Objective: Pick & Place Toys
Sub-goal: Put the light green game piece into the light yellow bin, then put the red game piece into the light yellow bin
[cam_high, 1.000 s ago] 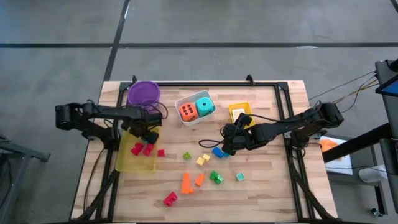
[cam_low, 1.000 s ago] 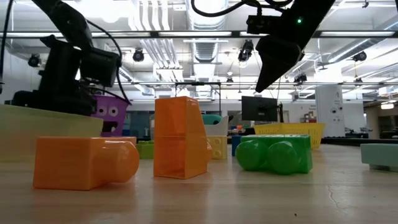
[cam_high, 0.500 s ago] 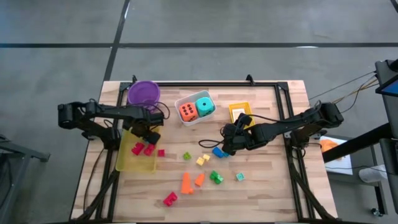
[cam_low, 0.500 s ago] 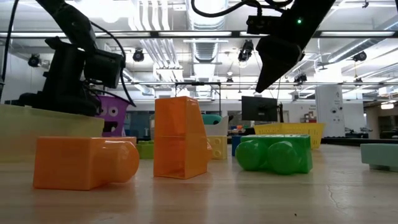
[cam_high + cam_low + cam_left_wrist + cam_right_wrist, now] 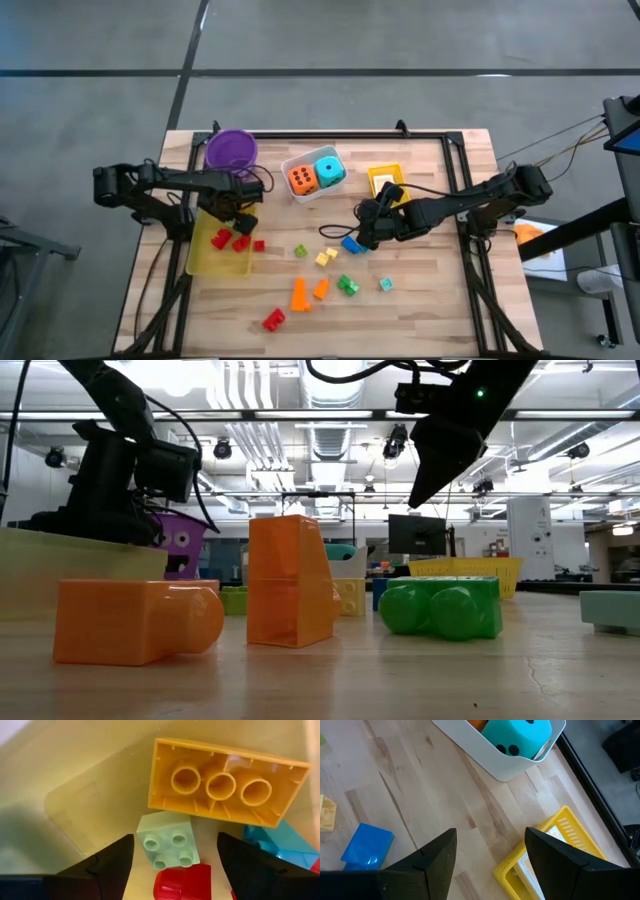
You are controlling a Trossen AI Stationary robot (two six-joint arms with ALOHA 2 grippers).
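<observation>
Left pincer (image 5: 172,865) open, empty, over yellow tray (image 5: 205,262) | right pincer (image 5: 487,860) open, empty | blue block (image 5: 367,845) half hidden.

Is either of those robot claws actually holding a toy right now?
No. The left gripper hangs open over the yellow tray; the right gripper hangs open over the wooden table.
</observation>
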